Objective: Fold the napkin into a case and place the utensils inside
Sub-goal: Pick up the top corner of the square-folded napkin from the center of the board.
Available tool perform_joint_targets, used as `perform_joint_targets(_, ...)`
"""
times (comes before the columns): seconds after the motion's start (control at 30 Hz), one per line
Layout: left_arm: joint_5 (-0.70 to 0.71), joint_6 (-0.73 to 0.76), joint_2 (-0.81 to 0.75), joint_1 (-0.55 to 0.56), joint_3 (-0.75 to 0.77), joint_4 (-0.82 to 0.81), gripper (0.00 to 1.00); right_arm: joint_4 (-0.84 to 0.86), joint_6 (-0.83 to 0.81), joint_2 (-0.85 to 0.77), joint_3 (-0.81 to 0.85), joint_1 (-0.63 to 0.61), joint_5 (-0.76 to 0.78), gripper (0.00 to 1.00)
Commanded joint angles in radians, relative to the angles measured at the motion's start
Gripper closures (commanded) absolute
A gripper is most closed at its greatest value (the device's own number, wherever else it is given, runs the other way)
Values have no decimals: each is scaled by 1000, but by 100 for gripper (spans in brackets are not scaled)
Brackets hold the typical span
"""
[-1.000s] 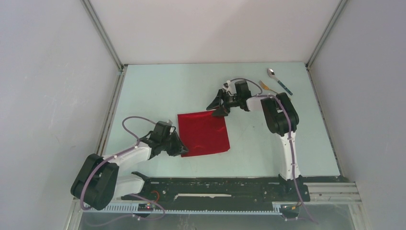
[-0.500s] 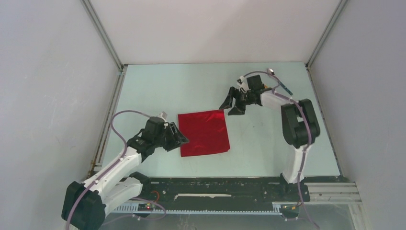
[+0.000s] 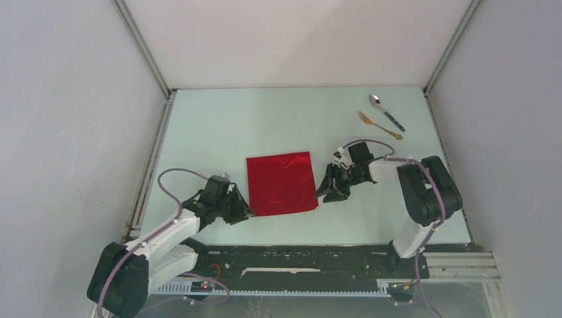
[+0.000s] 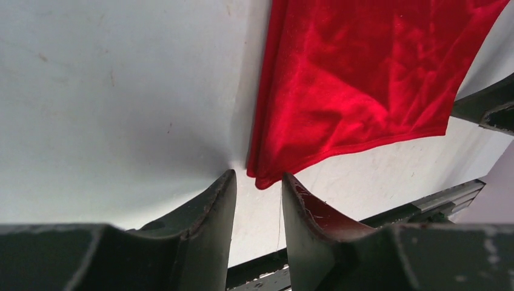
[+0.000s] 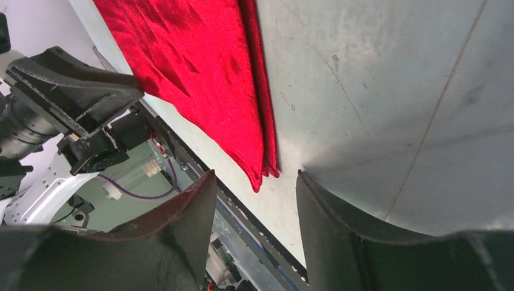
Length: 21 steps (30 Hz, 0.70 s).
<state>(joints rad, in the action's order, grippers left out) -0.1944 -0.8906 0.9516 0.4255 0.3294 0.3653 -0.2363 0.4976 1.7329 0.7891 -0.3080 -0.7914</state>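
Observation:
The red napkin lies flat in the middle of the table, folded with layered edges along its right side. My left gripper is open and low at the napkin's near left corner, which sits just beyond its fingertips. My right gripper is open at the napkin's near right corner, a little apart from it. The spoon with its teal handle and the gold fork lie at the far right of the table, away from both grippers.
The black rail with the arm bases runs along the near table edge, close behind both napkin corners. Grey walls and metal frame posts enclose the table on three sides.
My right gripper has swung from the napkin's far right corner down to its near right corner. My left gripper has pulled back and settled at the near left corner. The napkin lies flat.

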Motion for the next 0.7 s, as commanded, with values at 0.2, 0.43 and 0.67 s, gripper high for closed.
perform_joint_targets(0.2,-6,-11,97,-4,-10,-142,68,131,26,30,-36,-74,15,49)
perform_joint_targets(0.43,-31,-32,149,21,-4,-198,74,111,31,1,-51,-88,56,50)
perform_joint_targets(0.67,-22,-34,129,29,-17,-176,76,-35,13,-113,-51,-87,206,36)
